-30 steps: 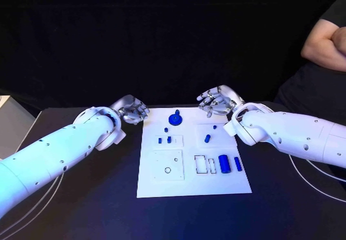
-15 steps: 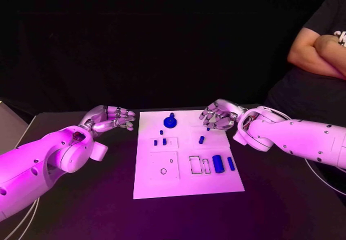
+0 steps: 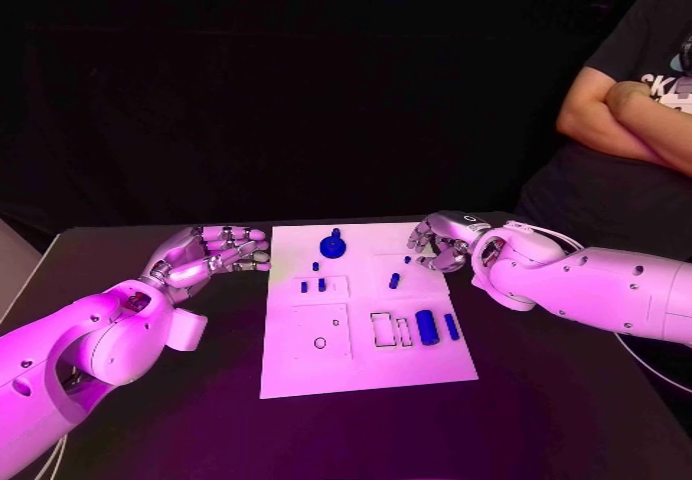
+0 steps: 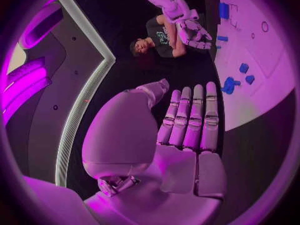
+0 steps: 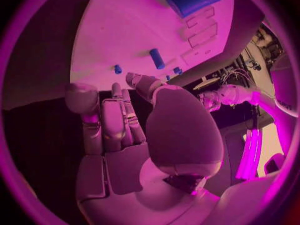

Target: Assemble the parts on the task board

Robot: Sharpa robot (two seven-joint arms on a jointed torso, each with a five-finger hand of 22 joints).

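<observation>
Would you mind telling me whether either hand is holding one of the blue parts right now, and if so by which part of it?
Nothing is held. The left hand hovers beside the task board, and the right hand is over its far right edge; both have fingers apart and empty.

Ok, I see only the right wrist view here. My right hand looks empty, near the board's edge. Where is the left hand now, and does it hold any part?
Observer: The left hand is over the black table, beside the far left edge of the task board. Its palm is bare; it holds nothing.
Operator: And the round blue part, where is it?
Observer: The round blue part sits at the board's far edge, about mid-width, to the left of your right hand, with neither hand touching it.
Operator: Is any socket free on the near left side?
Observer: Yes, the small round hole there has nothing in it.
</observation>
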